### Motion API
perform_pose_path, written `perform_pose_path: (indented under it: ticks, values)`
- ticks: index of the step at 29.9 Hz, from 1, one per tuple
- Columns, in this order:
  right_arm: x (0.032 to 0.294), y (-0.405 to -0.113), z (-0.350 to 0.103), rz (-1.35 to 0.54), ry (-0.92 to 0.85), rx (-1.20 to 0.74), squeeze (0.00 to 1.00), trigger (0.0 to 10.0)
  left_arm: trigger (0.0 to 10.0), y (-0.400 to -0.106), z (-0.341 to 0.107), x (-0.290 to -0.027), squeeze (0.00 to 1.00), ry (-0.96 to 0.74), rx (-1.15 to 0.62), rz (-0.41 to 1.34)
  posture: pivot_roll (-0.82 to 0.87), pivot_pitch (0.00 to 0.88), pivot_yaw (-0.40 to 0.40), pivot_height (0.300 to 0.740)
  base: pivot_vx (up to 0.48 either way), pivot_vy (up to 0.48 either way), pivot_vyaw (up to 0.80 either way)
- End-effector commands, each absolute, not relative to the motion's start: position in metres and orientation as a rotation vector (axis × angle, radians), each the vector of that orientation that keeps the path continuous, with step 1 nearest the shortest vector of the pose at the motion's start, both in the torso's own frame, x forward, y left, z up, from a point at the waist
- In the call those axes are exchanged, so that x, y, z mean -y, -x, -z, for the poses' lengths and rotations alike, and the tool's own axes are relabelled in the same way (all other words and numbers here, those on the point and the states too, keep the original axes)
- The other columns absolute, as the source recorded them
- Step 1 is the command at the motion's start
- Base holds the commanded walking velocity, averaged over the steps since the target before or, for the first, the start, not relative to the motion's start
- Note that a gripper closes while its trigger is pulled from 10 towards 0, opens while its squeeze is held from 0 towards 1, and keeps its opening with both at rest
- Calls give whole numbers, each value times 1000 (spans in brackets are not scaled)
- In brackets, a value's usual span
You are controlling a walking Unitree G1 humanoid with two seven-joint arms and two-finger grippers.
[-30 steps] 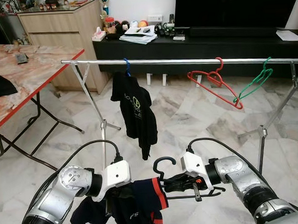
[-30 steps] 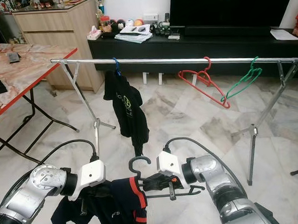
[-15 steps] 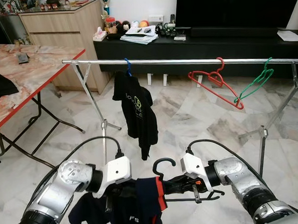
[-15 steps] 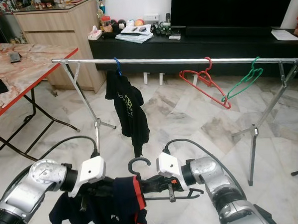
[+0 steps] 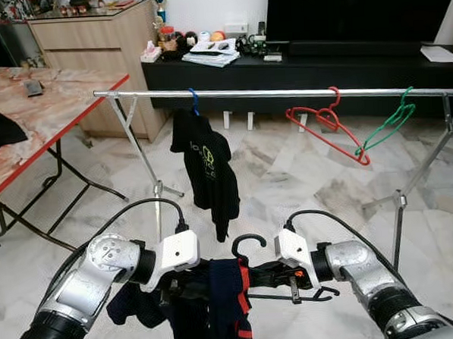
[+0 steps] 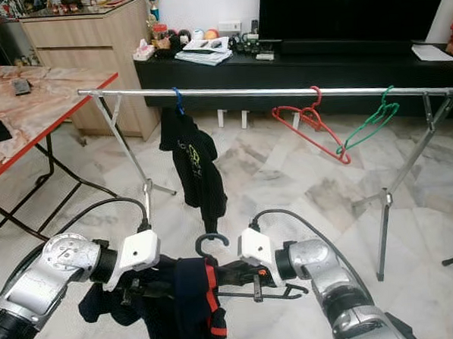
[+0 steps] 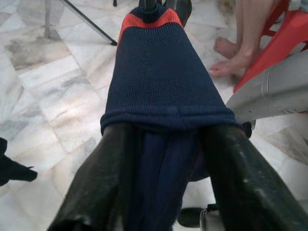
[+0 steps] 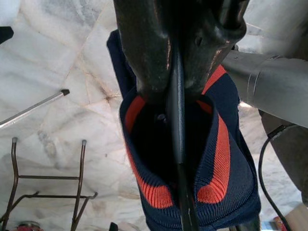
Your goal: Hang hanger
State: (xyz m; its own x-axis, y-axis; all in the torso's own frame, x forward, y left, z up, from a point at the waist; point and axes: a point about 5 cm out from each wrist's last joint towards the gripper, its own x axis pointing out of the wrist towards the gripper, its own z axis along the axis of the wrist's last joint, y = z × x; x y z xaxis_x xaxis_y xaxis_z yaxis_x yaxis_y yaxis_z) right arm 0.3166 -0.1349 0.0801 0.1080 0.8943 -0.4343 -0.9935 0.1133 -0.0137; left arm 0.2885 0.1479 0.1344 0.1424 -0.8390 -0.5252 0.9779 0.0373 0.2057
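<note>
A marble-tiled living room is lying ahead, with a silver clothes rail point(image 5: 283, 93) crossing it in front of a dark TV console point(image 5: 297, 67). A black hanger point(image 5: 251, 271) is sitting low between the two arms, well below the rail, its hook point(image 5: 244, 241) curling upward. It is carrying a navy garment point(image 5: 210, 299) with an orange-red collar band, draped and bunched. The right gripper point(image 5: 271, 274) is clamping the hanger's thin bar between its fingers. The left gripper point(image 7: 163, 144) is holding its two black fingers point(image 7: 96, 187) apart under the navy fabric. On the rail a black shirt point(image 5: 207, 167), a red hanger point(image 5: 327, 122) and a green hanger point(image 5: 388, 127) are hanging
</note>
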Motion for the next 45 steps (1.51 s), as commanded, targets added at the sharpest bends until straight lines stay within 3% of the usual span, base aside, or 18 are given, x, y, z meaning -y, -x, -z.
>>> perform_pose_path:
  ticks: [1,8,9,10,19,33,45]
  values:
    - [138,-317,-78,-1386,303,-351,0,0,10000,-290,-147,-148,1000,-595,-250,1441,95,39,32,740,0,0,0]
    - [142,-318,-76,-1309,298,-334,0,0,10000,-293,-147,-146,1000,-619,-216,1406,95,39,32,740,0,0,0]
    - [142,-319,-77,-1291,296,-326,0,0,10000,-294,-147,-147,204,-635,-201,1386,95,39,32,740,0,0,0]
    - [143,-320,-77,-1267,291,-318,0,0,10000,-297,-146,-147,0,-652,-188,1351,95,39,32,740,0,0,0]
    - [148,-328,-78,-1085,279,-266,0,0,10000,-310,-154,-158,0,-676,-101,1163,87,30,27,740,0,0,0]
    - [154,-356,-108,-667,153,-64,0,0,10000,-323,-140,-164,0,-502,15,725,85,5,15,740,0,0,0]
    - [121,-371,-149,-727,16,94,0,0,10000,-333,-118,-140,0,-369,16,523,96,0,-21,740,0,0,0]
